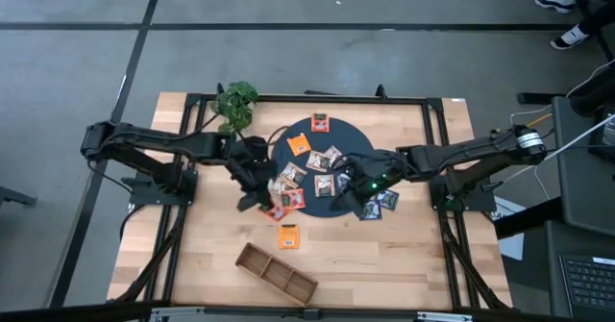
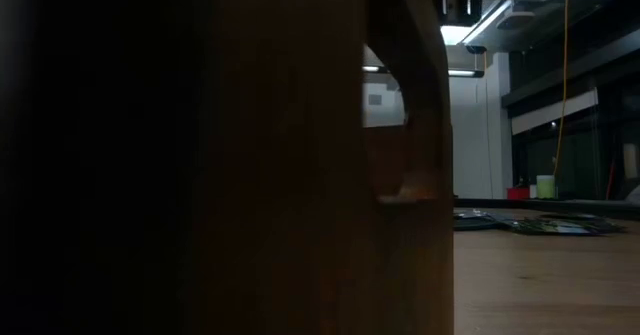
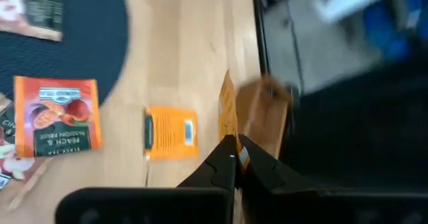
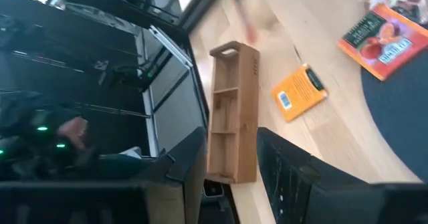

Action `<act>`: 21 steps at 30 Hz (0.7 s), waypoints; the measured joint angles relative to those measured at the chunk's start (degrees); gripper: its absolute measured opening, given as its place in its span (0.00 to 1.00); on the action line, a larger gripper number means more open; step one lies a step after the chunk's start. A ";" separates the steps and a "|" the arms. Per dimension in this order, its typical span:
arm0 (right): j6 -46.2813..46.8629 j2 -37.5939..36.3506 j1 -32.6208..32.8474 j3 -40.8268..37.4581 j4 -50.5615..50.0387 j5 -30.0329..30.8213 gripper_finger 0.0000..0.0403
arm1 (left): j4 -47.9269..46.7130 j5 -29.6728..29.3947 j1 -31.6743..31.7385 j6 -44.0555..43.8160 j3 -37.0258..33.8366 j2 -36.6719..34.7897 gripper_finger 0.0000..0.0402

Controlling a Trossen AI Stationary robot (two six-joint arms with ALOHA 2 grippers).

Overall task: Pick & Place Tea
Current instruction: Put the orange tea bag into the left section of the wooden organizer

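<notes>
Several flat tea sachets point(image 1: 309, 176), orange, dark and pale, lie on the round dark mat point(image 1: 357, 141) at the table's middle. Another orange sachet point(image 1: 287, 235) lies flat on the wood in front of the mat. My left gripper point(image 1: 256, 200) hovers at the mat's near left edge, shut on an orange sachet point(image 3: 227, 110) that the left wrist view shows edge-on. My right gripper point(image 1: 352, 201) hangs over the mat's near right part, open, with nothing between its fingers point(image 4: 294, 170). The low view shows part of my right gripper but not my left. My left gripper pinches the orange sachet's near edge point(image 3: 231, 144) between its two fingertips. The fingers slant down toward the table's near side. The sachet sticks out beyond the tips, edge-on to the wrist camera and lifted clear of the wood.
A long narrow wooden compartment tray point(image 1: 277, 271) lies at a slant near the table's front edge and blocks most of the low view. A green leafy plant point(image 1: 235, 105) stands at the back left. A black frame point(image 1: 437, 149) runs around the table top. Bare wood lies to the tray's right.
</notes>
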 joint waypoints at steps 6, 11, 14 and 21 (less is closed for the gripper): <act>0.00 0.06 0.22 0.00 -2.18 -2.55 0.33 | -9.69 -0.31 -5.19 6.21 5.38 0.00 0.01; 1.13 0.08 1.09 0.00 -3.88 -4.36 0.33 | -13.28 -2.33 -10.17 4.57 7.55 1.38 0.01; 1.96 0.11 2.25 -0.02 -4.95 -5.25 0.33 | -17.92 -4.00 -13.51 5.06 10.53 5.45 0.01; 5.63 0.11 5.88 -0.02 -7.46 -5.01 0.33 | -30.45 -5.66 -19.13 11.28 22.56 19.86 0.01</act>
